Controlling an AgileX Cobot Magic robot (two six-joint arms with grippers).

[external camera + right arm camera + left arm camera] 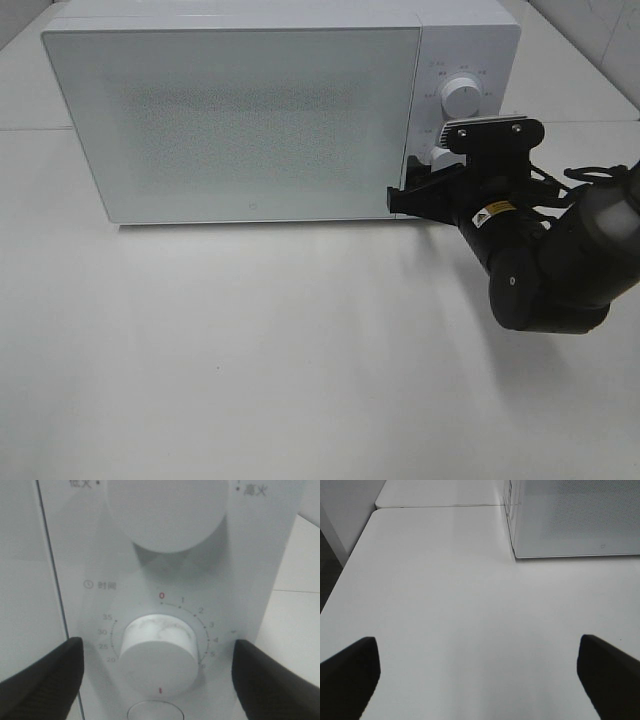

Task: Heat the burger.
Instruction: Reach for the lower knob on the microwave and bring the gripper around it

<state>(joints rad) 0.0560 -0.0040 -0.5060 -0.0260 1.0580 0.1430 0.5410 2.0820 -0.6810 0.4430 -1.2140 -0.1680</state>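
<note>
The burger is out of view; the white microwave (250, 120) stands at the back of the table with its frosted door shut. My right gripper (425, 190) is up against the control panel. In the right wrist view it (157, 652) is open, one black finger on each side of the lower timer knob (160, 655) with a gap to the knob on both sides. The upper power knob (165, 515) sits just above it. My left gripper (477, 650) hangs open over bare table, near the microwave's left corner (520, 550), holding nothing.
The white table (250, 350) spreads in front of the microwave. My right arm's black body (560, 270) hangs over its right part. A seam (440, 506) joins a second table surface at the far left, and the table edge (342, 580) drops to dark floor.
</note>
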